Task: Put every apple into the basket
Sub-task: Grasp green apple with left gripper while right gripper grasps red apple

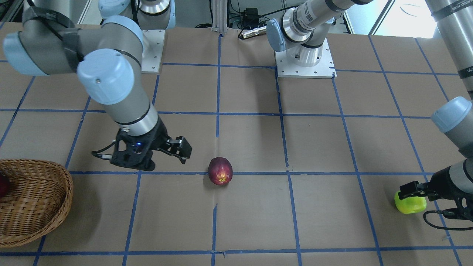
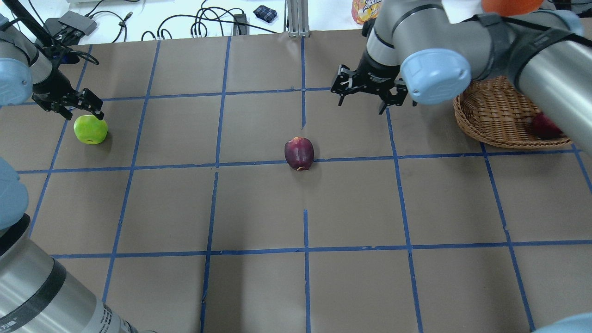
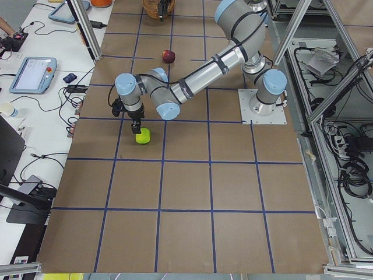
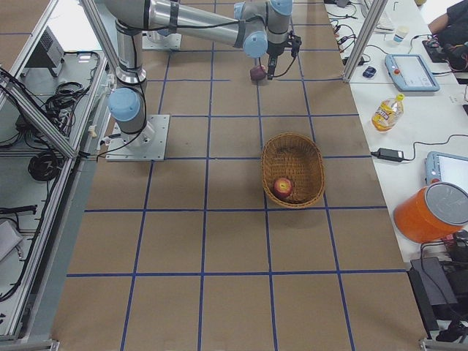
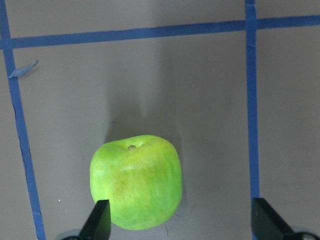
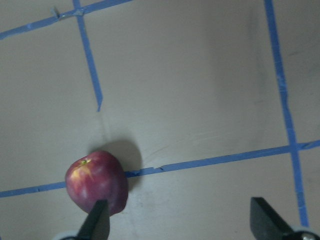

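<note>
My left gripper (image 5: 182, 222) hangs over the yellow-green apple (image 5: 136, 182) with its jaws wide apart. The apple sits off-centre between them. It is under the finger at the wrist view's 7 o'clock and well clear of the one at 5 o'clock, but I cannot tell whether it touches. Its stem dimple faces up, tipped toward 12 o'clock. It looks round, with no clear long axis.

My right gripper (image 6: 180, 222) is spread just as wide. The maroon apple (image 6: 97, 182) lies by its 7 o'clock finger rather than between the two, resting on a blue tape line (image 6: 210, 161) of the table (image 2: 259, 208). Its stem end points to about 11 o'clock.

The red apple (image 4: 281, 188) lies at the 6 o'clock end of the basket (image 4: 316, 164) in the right side view, where the basket's long axis runs 12 to 6.

The sticker (image 1: 308, 14) on the left arm has print I cannot read.
</note>
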